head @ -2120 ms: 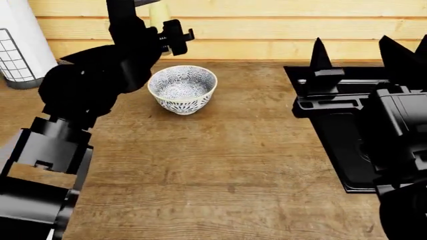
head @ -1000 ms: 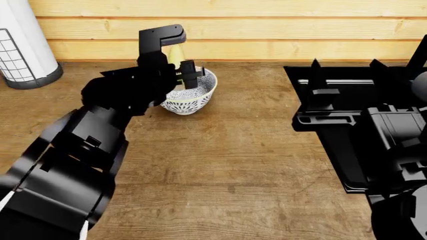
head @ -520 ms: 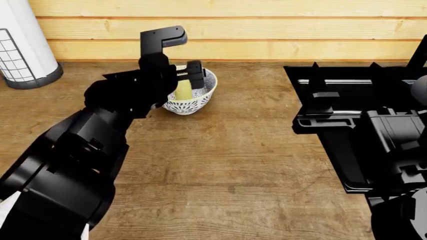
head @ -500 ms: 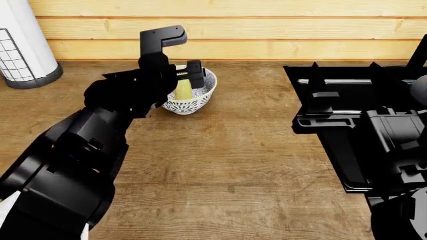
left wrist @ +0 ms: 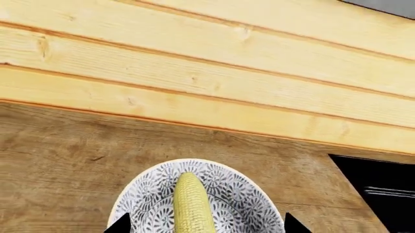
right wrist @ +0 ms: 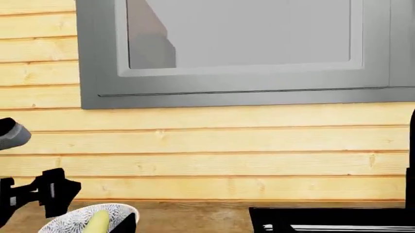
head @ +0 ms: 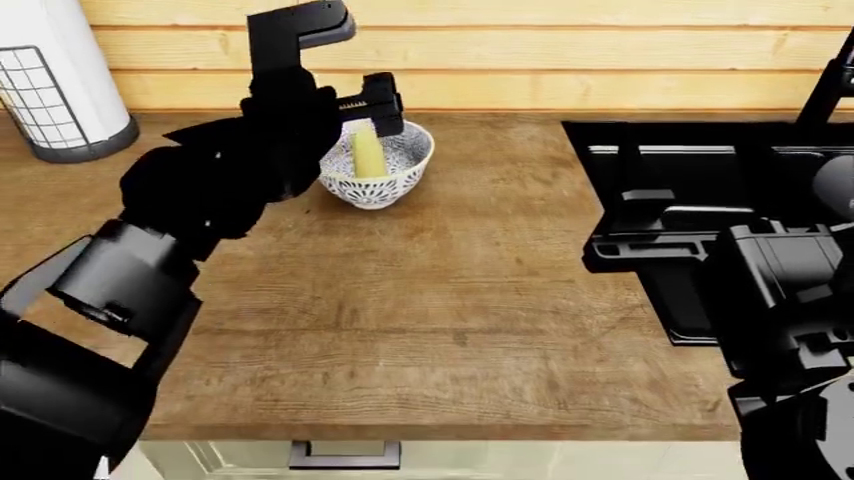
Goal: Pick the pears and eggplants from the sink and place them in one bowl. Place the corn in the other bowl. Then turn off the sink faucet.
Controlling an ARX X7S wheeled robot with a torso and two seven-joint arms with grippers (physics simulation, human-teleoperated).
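Note:
The pale yellow corn (head: 366, 153) lies inside a white bowl with a dense blue pattern (head: 390, 190) at the back of the wooden counter. My left gripper (head: 358, 118) hangs just above the bowl, open and empty. In the left wrist view its two tips stand wide apart on either side of the corn (left wrist: 191, 204) and over the bowl (left wrist: 146, 194). My right gripper (head: 641, 205) hovers over the left edge of the black sink (head: 587, 135), open and empty. The thin dark faucet (head: 834, 80) rises at the far right. The pear, the eggplant and the other bowl are out of view.
A white cylinder with a wire grid (head: 54, 85) stands at the back left. A wooden plank wall (head: 534, 60) runs behind the counter, with a grey window (right wrist: 240, 48) above it. The counter's front edge and a drawer handle (head: 344, 455) are at the bottom.
The left gripper brought the corn down over the bowl and let go. The corn now lies in the bowl. The head view has shifted back, showing the counter's front edge.

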